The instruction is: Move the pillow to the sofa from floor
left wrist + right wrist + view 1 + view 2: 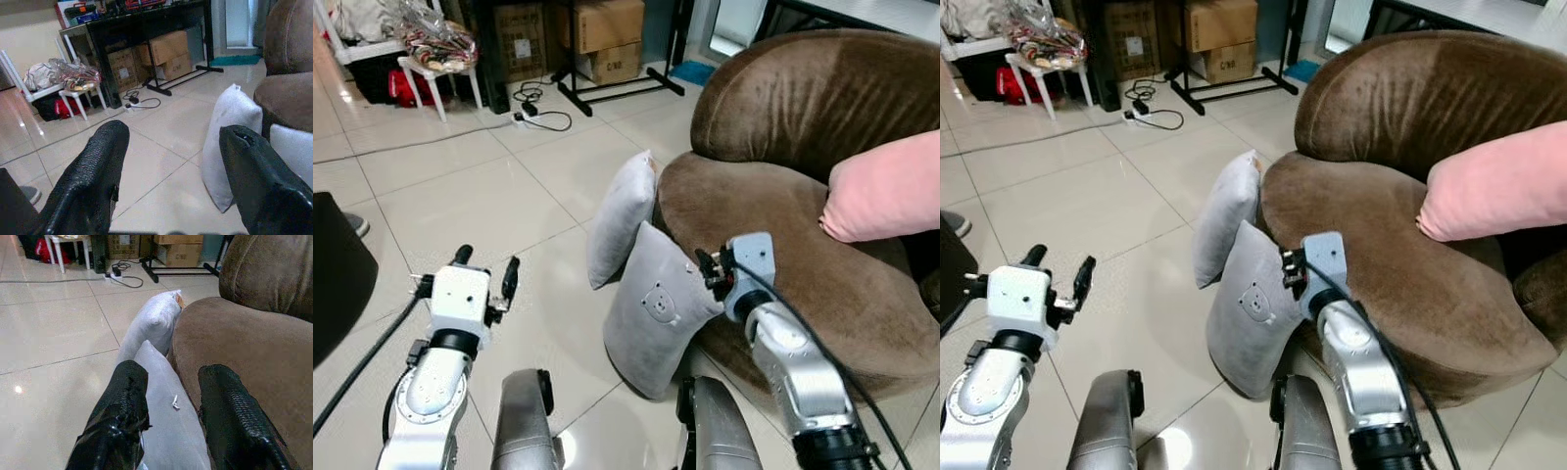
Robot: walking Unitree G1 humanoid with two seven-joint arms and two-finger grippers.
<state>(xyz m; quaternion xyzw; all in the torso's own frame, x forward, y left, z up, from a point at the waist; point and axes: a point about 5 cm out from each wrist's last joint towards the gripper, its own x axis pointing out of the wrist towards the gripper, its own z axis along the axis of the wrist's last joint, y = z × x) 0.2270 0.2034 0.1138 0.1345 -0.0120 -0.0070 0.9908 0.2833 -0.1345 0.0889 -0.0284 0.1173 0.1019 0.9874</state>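
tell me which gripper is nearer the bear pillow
Right. The right gripper is open right over the bear pillow's top edge, at the sofa side. The left gripper is open over bare floor, well to the pillow's left.

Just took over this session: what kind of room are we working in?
Likely a home living room, partly used for storage: a brown sofa with a pink pillow, tiled floor, and cardboard boxes by a wall.

Glossy tiled floor (489, 196), cardboard boxes (607, 34)
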